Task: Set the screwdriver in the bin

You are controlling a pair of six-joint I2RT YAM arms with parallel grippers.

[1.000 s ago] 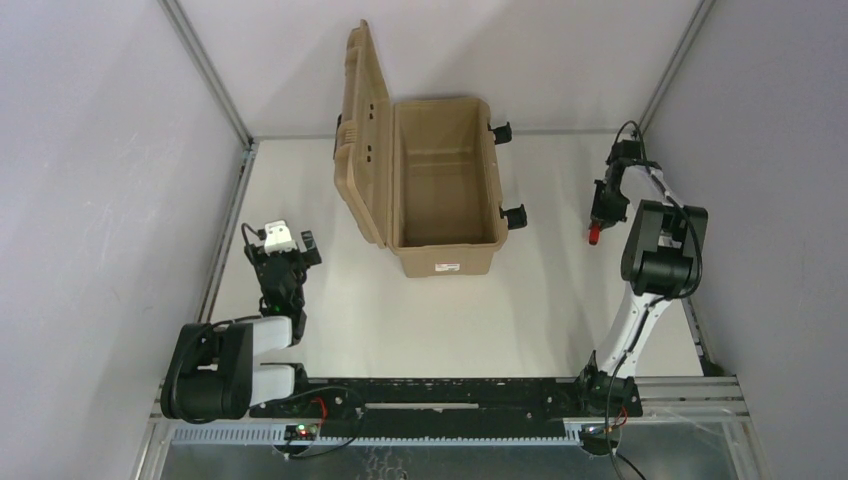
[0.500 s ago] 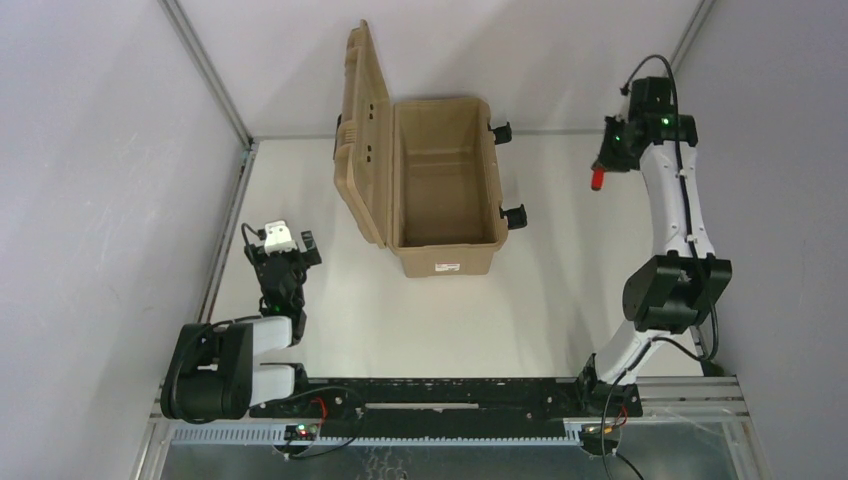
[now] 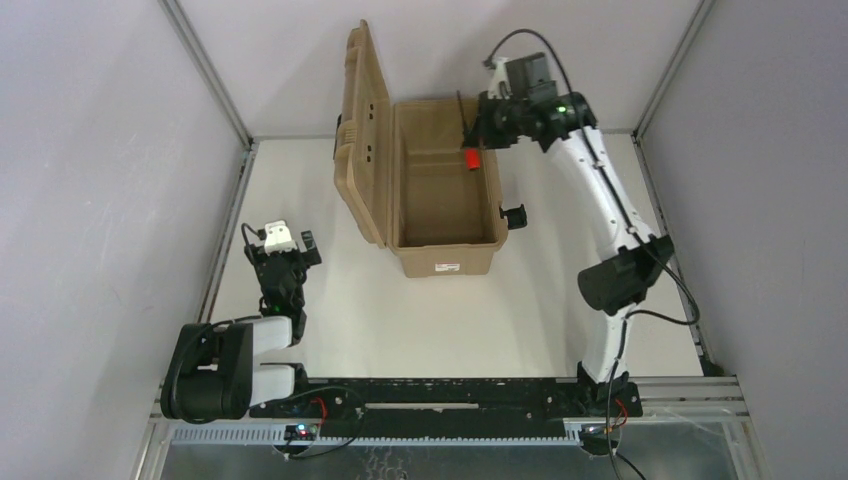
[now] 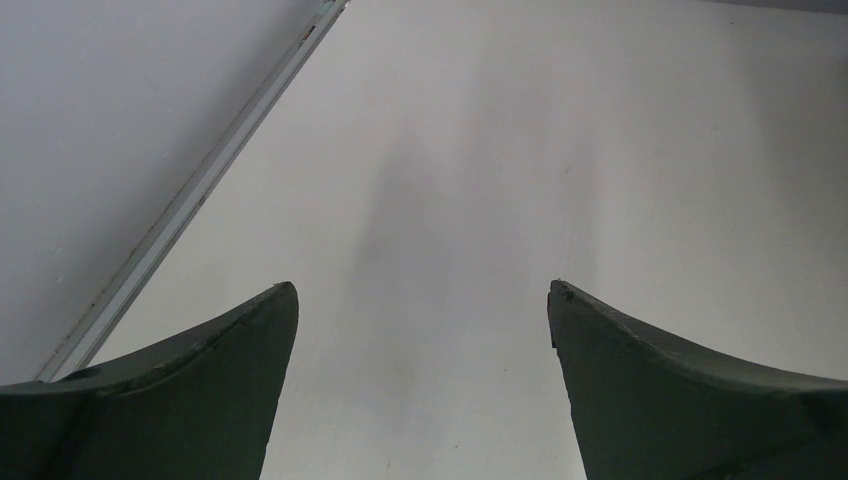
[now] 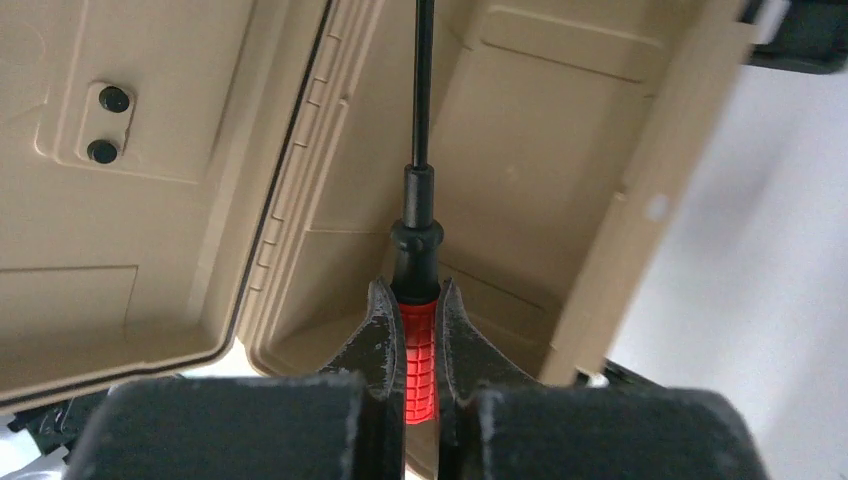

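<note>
The tan bin stands open at the back middle of the table, its lid hinged up on the left. My right gripper is shut on the screwdriver by its red handle and holds it above the bin's far right part. In the right wrist view the thin dark shaft points out over the bin's inside. My left gripper rests near the table's left edge, open and empty, with only bare table between its fingers.
Black latches stick out from the bin's right side. A metal frame rail runs along the table's left edge, and grey walls close in the left, back and right. White table lies between the bin and my right arm.
My right arm has swung from the table's right side up and leftward, carrying the screwdriver to above the open bin. The left arm has not moved.
</note>
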